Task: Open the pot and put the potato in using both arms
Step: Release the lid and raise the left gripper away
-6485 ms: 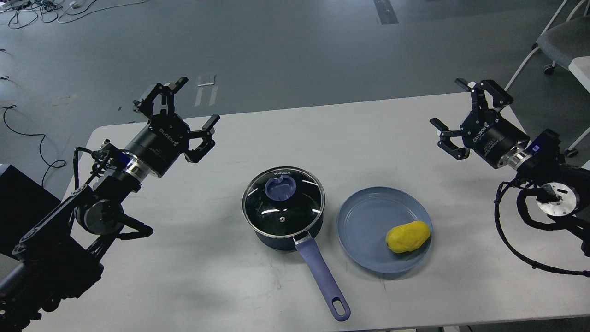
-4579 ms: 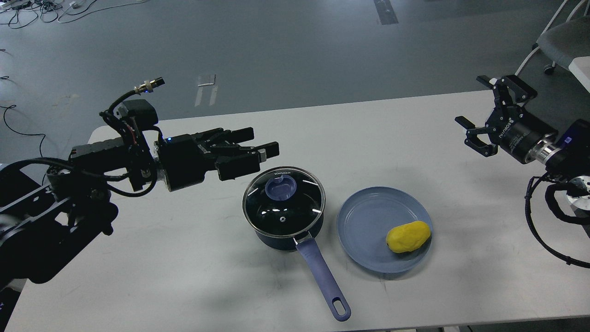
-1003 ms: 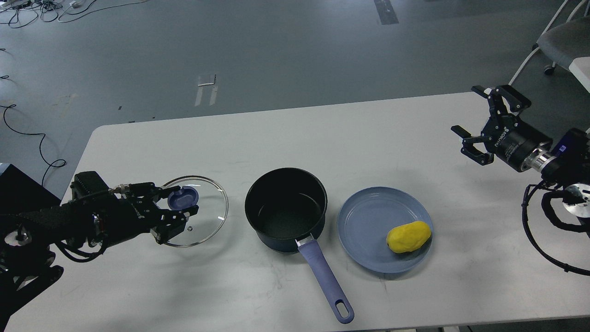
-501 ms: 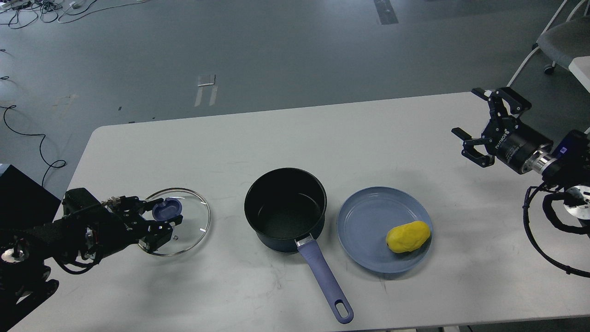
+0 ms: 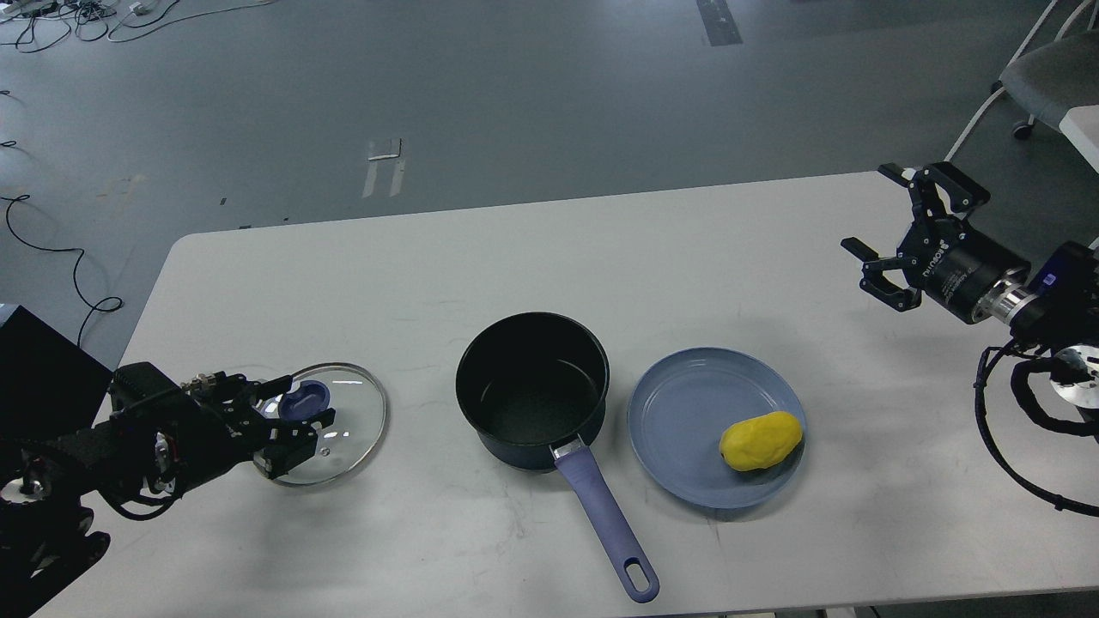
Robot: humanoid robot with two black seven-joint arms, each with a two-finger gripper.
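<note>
The left gripper (image 5: pixel 296 416) covers part of the lid (image 5: pixel 352 421), and it no longer pinches the knob (image 5: pixel 307 398). Both arms and the chair (image 5: pixel 1043 73) run off frame.
</note>
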